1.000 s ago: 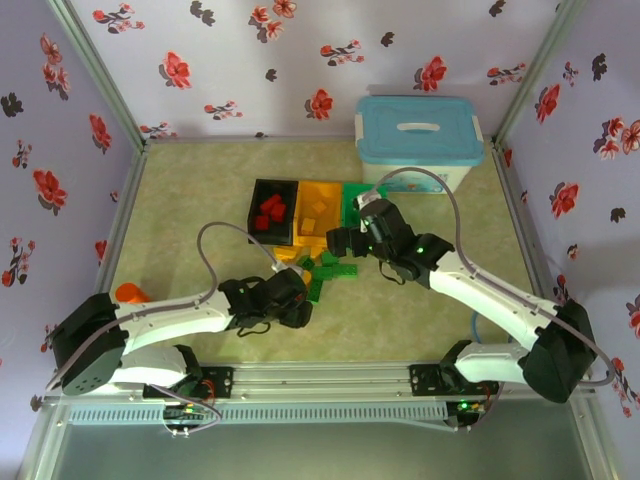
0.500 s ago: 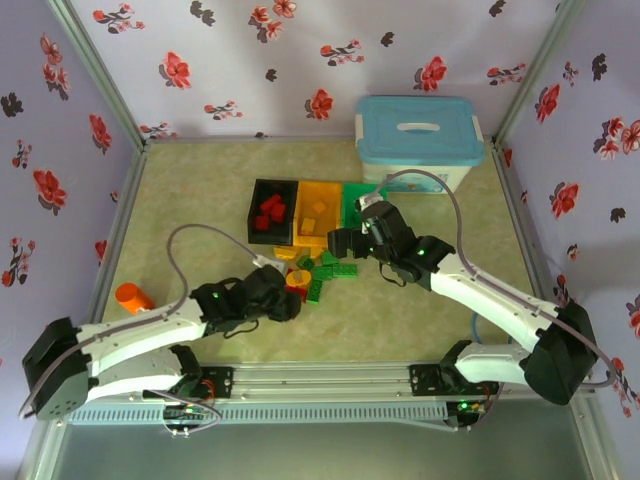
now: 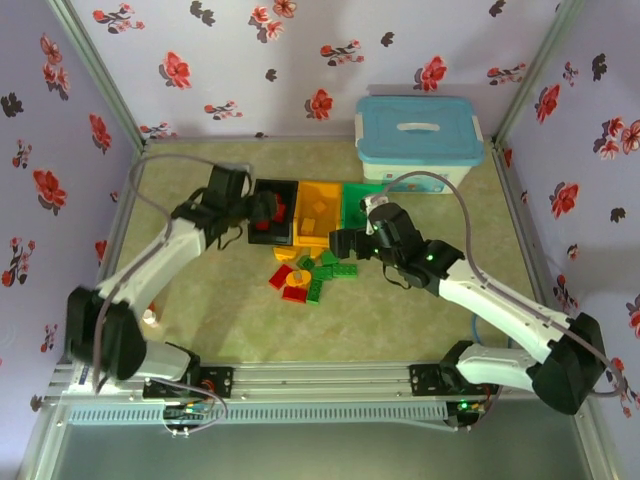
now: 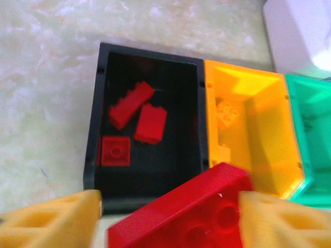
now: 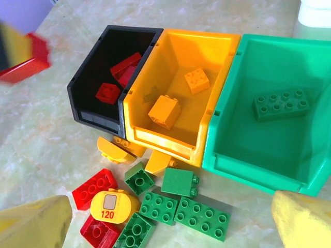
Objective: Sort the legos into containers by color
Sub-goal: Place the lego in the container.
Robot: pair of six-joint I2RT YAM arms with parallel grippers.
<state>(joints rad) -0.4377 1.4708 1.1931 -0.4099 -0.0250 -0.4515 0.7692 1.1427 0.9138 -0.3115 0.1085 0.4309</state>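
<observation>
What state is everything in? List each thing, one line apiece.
left gripper: red brick between its fingers, grip unclear
right gripper: open, empty
black bin: three red bricks inside
orange bin: two orange bricks inside
green bin: one green brick inside
white tub: closed
loose bricks: unsorted, before the bins

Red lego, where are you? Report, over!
Left gripper over black bin, red lego between its fingers, grip unclear. Right gripper open above loose legos. Nothing blocking.
</observation>
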